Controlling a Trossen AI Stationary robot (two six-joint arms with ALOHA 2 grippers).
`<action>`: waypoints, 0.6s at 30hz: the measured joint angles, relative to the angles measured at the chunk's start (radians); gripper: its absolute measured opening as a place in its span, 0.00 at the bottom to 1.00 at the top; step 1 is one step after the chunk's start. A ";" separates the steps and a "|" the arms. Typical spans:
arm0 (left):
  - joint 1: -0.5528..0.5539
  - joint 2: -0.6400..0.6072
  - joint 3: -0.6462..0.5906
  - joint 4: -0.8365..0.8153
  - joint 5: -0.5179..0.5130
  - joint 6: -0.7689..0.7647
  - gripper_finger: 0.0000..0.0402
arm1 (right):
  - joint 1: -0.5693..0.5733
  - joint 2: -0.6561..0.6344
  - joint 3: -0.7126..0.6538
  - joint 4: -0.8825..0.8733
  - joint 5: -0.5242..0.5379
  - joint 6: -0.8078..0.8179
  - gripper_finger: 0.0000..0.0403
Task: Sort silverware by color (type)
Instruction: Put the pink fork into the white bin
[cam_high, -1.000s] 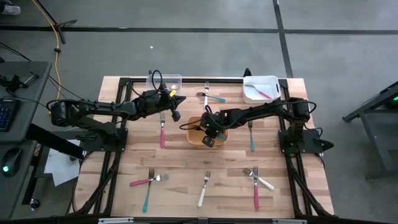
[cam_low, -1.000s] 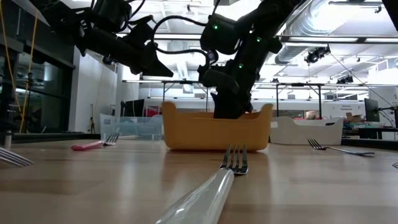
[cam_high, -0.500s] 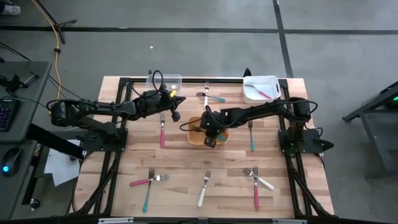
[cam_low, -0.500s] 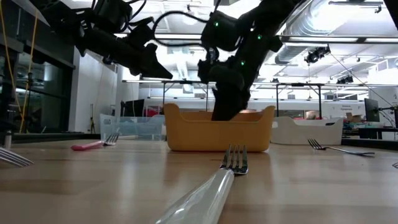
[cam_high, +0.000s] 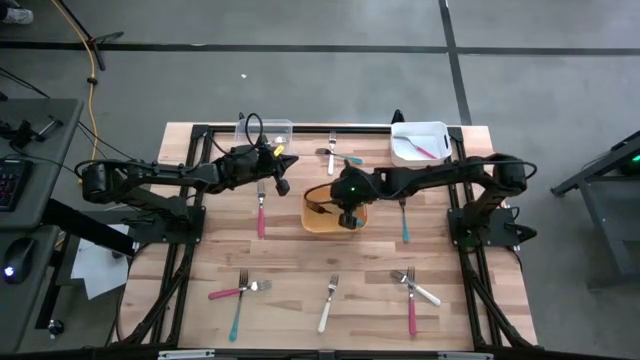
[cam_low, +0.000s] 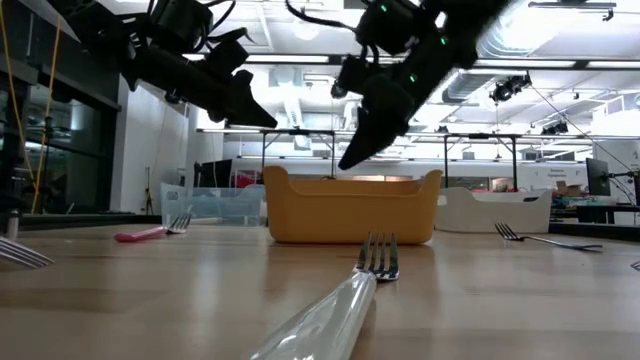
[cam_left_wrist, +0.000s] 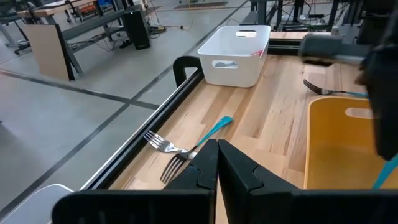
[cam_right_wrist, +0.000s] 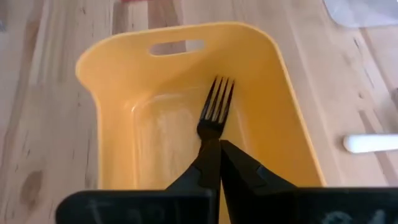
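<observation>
Forks lay scattered over the bench (cam_high: 300, 260): a clear-handled one (cam_low: 330, 310) nearest the low camera, pink and teal ones (cam_high: 238, 292) toward the front-left corner. We saw one fork (cam_right_wrist: 215, 109) lying inside the yellow bin (cam_high: 312, 221) at mid-bench. Our right claw (cam_right_wrist: 213, 163) hung above that bin, fingers pressed together on nothing. Our left claw (cam_left_wrist: 216, 163), also pressed shut, hovered over two forks (cam_left_wrist: 186, 146) near the bench's far edge.

Both arms are dark, near-black, jointed tubes with looping black cables. The left end effector (cam_high: 281, 187) carries a small yellow marking, perhaps a tag. Green lights glow on the right end effector (cam_low: 352, 155), whose fingers taper to points.
</observation>
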 joint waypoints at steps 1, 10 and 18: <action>0.000 0.000 0.000 0.000 0.000 0.000 0.00 | -0.008 -0.006 -0.029 0.045 -0.018 -0.004 0.01; 0.004 0.000 0.000 -0.001 0.043 -0.051 0.00 | -0.080 -0.165 -0.218 0.317 -0.090 -0.100 0.00; 0.004 0.000 0.001 0.010 0.045 -0.053 0.00 | -0.221 -0.249 -0.432 0.633 -0.237 -0.141 0.00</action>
